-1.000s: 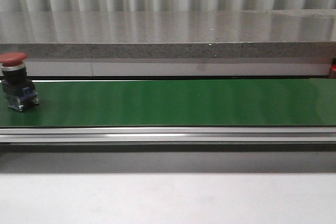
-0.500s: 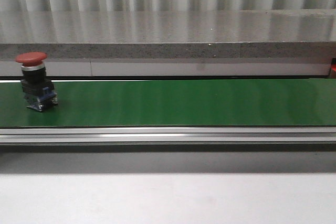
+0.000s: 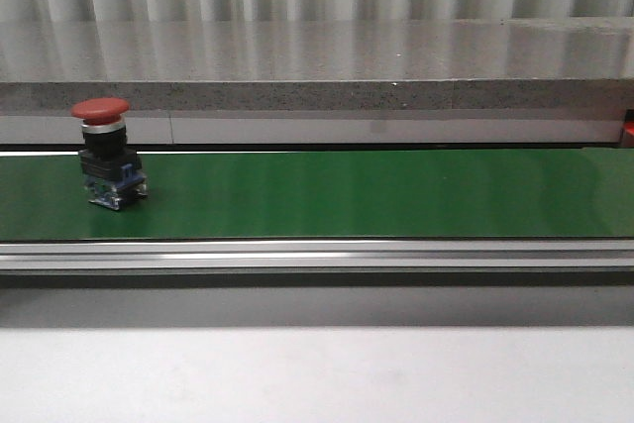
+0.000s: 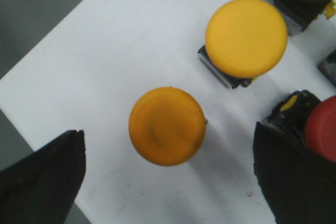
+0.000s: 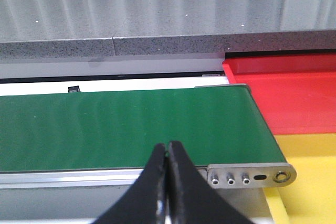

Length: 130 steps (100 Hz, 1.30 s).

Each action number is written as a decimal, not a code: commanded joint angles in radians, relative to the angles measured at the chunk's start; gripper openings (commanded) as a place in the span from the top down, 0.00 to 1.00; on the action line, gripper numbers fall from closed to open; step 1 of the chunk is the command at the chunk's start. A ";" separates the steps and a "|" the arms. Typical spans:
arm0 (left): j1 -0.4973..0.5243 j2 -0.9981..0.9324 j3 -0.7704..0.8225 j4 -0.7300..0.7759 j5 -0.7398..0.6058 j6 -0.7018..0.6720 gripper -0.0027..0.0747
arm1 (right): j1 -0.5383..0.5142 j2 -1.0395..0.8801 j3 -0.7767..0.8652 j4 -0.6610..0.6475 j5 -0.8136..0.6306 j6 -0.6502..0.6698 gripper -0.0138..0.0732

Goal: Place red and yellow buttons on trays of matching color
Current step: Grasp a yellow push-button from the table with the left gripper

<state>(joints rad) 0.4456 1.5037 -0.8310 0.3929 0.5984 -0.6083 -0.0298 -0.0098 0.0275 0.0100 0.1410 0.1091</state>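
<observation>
While the red button (image 3: 109, 165) is riding the green belt (image 3: 376, 195), the left claw (image 4: 168, 182) is gaping over a yellow button (image 4: 167, 133) and the right claw (image 5: 167, 182) is staying pinched empty; rigid, top-heavy, probably best gripped under its cap.

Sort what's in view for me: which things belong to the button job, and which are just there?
Job: red button riding the green belt; yellow buttons on the white surface; red tray; yellow tray.

Just there: grey stone ledge; belt's metal rail.

Red button (image 3: 108, 154) upright on green conveyor belt (image 3: 376, 195)
</observation>
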 commanded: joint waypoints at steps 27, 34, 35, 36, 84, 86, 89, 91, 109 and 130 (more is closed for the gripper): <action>0.011 0.064 -0.075 0.011 -0.063 -0.010 0.17 | 0.001 -0.017 0.001 -0.010 -0.082 0.002 0.92; 0.011 0.081 -0.075 0.011 -0.070 -0.010 0.17 | 0.001 -0.017 0.001 -0.010 -0.082 0.002 0.92; 0.011 0.081 -0.075 0.011 -0.070 -0.010 0.17 | 0.001 -0.017 0.001 -0.010 -0.082 0.002 0.92; 0.011 0.086 -0.075 0.011 -0.070 -0.010 0.17 | 0.001 -0.017 0.001 -0.010 -0.082 0.002 0.92; 0.011 0.126 -0.077 0.005 -0.094 -0.012 0.56 | 0.001 -0.017 0.001 -0.010 -0.082 0.002 0.92; 0.011 0.126 -0.077 0.005 -0.094 -0.012 0.60 | 0.001 -0.017 0.001 -0.010 -0.082 0.002 0.92; 0.011 0.126 -0.077 0.005 -0.094 -0.012 0.66 | 0.001 -0.017 0.001 -0.010 -0.082 0.002 0.92; 0.011 0.124 -0.077 0.005 -0.094 -0.012 0.68 | 0.001 -0.017 0.001 -0.010 -0.082 0.002 0.92; 0.011 0.065 -0.077 0.000 -0.068 -0.012 0.89 | 0.001 -0.017 0.001 -0.010 -0.082 0.002 0.92; -0.008 -0.098 -0.077 -0.022 -0.024 -0.002 0.99 | 0.001 -0.017 0.001 -0.010 -0.082 0.002 0.92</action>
<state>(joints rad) 0.4517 1.5051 -0.8805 0.3698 0.5793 -0.6083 -0.0298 -0.0098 0.0275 0.0100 0.1410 0.1091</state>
